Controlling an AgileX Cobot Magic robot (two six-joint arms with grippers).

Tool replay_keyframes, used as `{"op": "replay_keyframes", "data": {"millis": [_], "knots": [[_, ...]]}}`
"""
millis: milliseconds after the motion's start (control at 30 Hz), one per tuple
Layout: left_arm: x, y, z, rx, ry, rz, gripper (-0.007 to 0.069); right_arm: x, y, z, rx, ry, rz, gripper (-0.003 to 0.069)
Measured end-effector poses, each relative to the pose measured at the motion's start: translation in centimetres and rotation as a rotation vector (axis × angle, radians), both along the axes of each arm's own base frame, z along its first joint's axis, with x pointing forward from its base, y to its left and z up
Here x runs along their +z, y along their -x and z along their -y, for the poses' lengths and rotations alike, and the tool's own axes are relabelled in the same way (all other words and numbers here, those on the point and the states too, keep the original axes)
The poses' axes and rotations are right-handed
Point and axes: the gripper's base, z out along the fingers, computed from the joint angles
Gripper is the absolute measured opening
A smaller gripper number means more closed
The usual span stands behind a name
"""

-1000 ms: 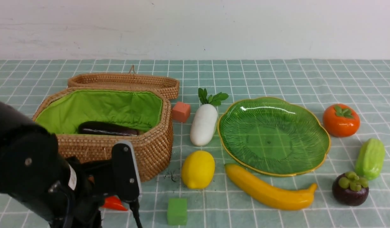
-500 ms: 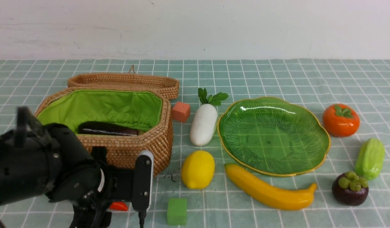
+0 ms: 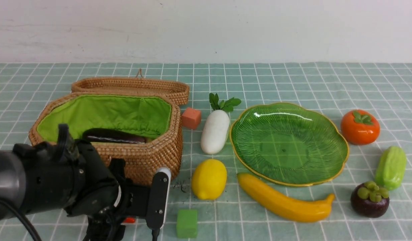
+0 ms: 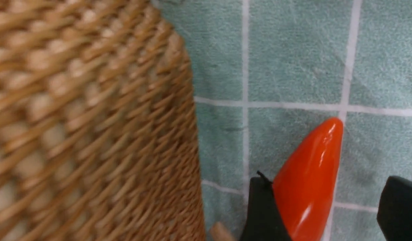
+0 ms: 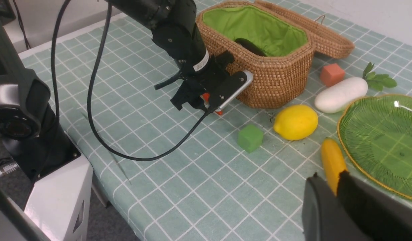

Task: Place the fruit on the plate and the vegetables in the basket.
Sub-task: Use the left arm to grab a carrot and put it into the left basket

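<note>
Fingers apart around edge-cropped chili pepper

Bright, even light is falling from overhead, laying only a soft, short shadow under the lemon. A white streak of glare is running across the plate, and a glossy highlight is gleaming on the chili pepper lying between the fingers of the left gripper. Just beside those fingers the basket wall is smearing out of focus. The fingers of the right gripper are looming dark and soft-edged, while the scene beyond them is showing sharp.
</note>
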Motion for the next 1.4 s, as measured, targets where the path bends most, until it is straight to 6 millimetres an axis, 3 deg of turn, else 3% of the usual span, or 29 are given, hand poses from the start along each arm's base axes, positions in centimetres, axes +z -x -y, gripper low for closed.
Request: {"op": "replay_keyframes", "data": {"millis": [100, 233, 267, 367, 600, 700, 767, 833, 933, 1067, 1200, 1300, 1400], "knots": [[-0.7, -0.1, 0.0, -0.008, -0.019, -0.016, 0.0417, 0.0, 0.0, 0.0, 0.005, -0.005, -0.001, 0.0095], [-0.9, -0.2, 0.0, -0.01, -0.039, -0.027, 0.0334, 0.1, 0.2, -0.2, 0.021, -0.02, -0.005, 0.0097], [-1.0, -0.2, 0.0, -0.009, -0.042, -0.031, 0.0276, 0.1, 0.2, -0.2, 0.026, -0.025, -0.007, 0.0098], [-1.1, -0.2, -0.1, -0.01, -0.046, -0.032, 0.0195, 0.2, 0.2, -0.3, 0.031, -0.03, -0.008, 0.01], [-1.0, -0.1, -0.2, 0.003, -0.062, -0.047, 0.0193, 0.2, 0.2, -0.3, 0.031, -0.03, -0.008, 0.0105], [-0.2, 0.9, -0.9, 0.089, -0.076, -0.106, 0.0193, 0.2, 0.3, -0.3, 0.041, -0.04, -0.011, 0.0106], [0.8, 1.5, -1.2, 0.155, -0.048, -0.115, 0.0193, 0.3, 0.4, -0.4, 0.052, -0.053, -0.012, 0.0107], [3.1, 2.3, -1.5, 0.302, 0.049, -0.094, 0.0193, 0.6, 0.4, -0.5, 0.057, -0.085, 0.001, 0.0108], [6.5, 2.6, -1.7, 0.387, 0.163, 0.007, 0.0193, 1.1, 0.1, -0.5, 0.037, -0.115, 0.063, 0.0108], [12.4, 1.7, -2.0, 0.34, 0.26, 0.265, 0.0193, 2.1, -0.4, -0.3, -0.01, -0.176, 0.164, 0.0108], [16.5, 0.1, -1.5, 0.257, 0.298, 0.471, 0.0193, 2.7, -0.7, -0.2, -0.04, -0.215, 0.21, 0.011], [17.7, -1.6, -0.4, 0.205, 0.322, 0.542, 0.0193, 2.8, -0.7, -0.1, -0.047, -0.224, 0.22, 0.0112], [16.9, -3.1, 0.6, 0.18, 0.312, 0.537, 0.0193, 2.8, -0.7, -0.1, -0.047, -0.224, 0.22, 0.0113]]}}
